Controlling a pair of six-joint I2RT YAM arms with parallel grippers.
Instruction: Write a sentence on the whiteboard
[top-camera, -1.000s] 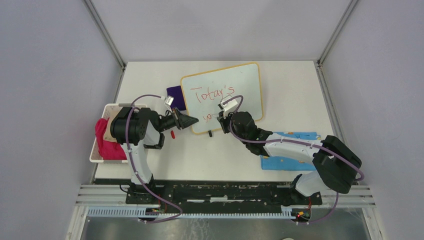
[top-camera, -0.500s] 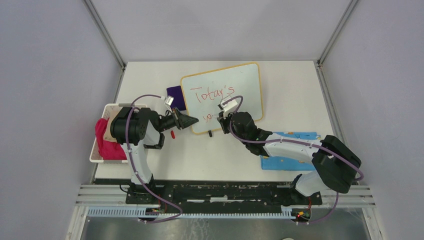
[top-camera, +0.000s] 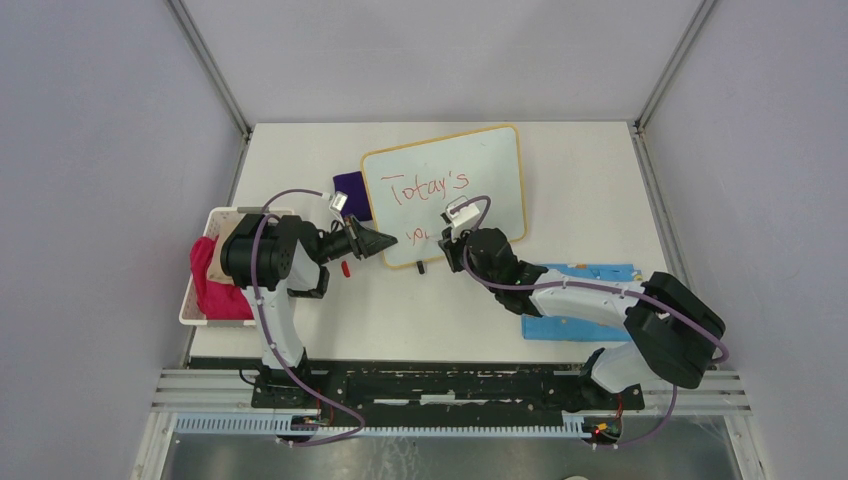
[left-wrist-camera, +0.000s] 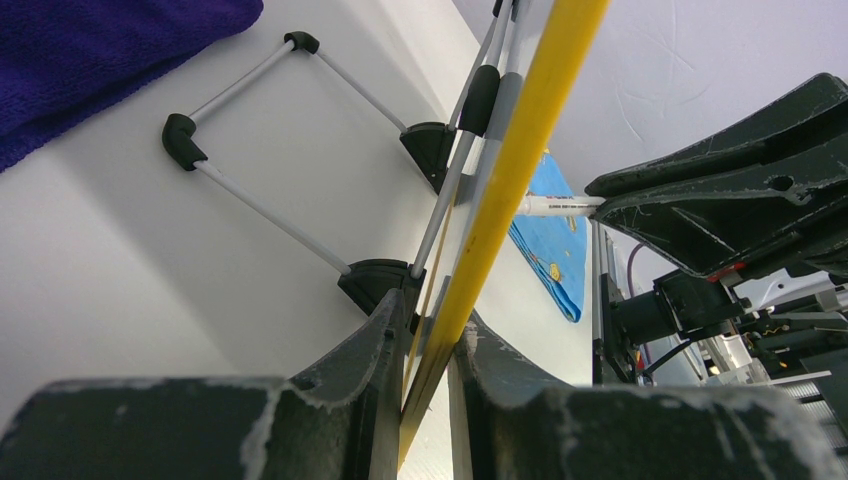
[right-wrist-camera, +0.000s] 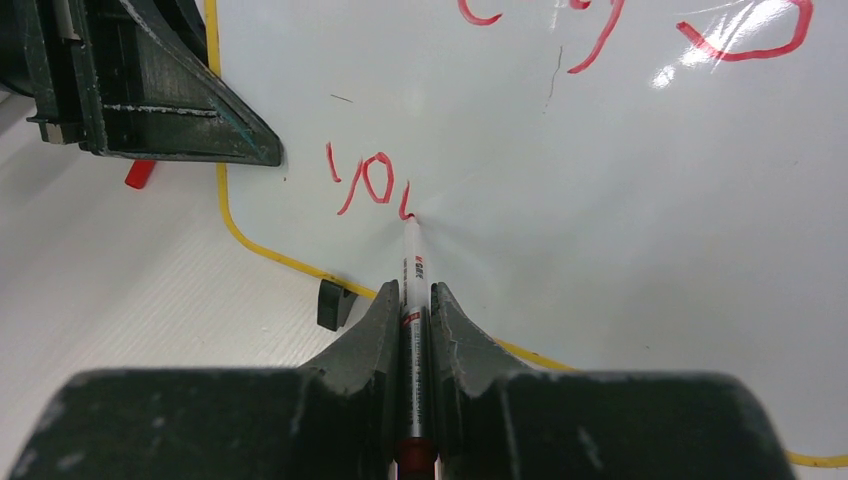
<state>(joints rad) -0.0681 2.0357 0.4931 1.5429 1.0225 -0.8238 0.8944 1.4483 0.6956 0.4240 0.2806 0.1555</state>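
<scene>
The whiteboard (top-camera: 480, 165) with its yellow frame stands tilted on the table. Red writing (top-camera: 428, 187) reads "Totay's" on the top line, with "yo" and part of another letter (right-wrist-camera: 365, 182) below it. My left gripper (top-camera: 385, 243) is shut on the board's left yellow edge (left-wrist-camera: 500, 190). My right gripper (right-wrist-camera: 411, 300) is shut on a white marker (right-wrist-camera: 413, 275), whose tip touches the board at the end of the second line. The right gripper also shows in the top view (top-camera: 450, 238).
A red marker cap (top-camera: 346, 268) lies by the left gripper. A purple cloth (top-camera: 349, 186) lies behind the board's left side. A blue patterned cloth (top-camera: 580, 300) lies under the right arm. A white basket (top-camera: 196, 290) with pink cloth stands at the left.
My right gripper has moved a little to the right along the second line, and a new red stroke follows "yo". The left arm has not moved.
</scene>
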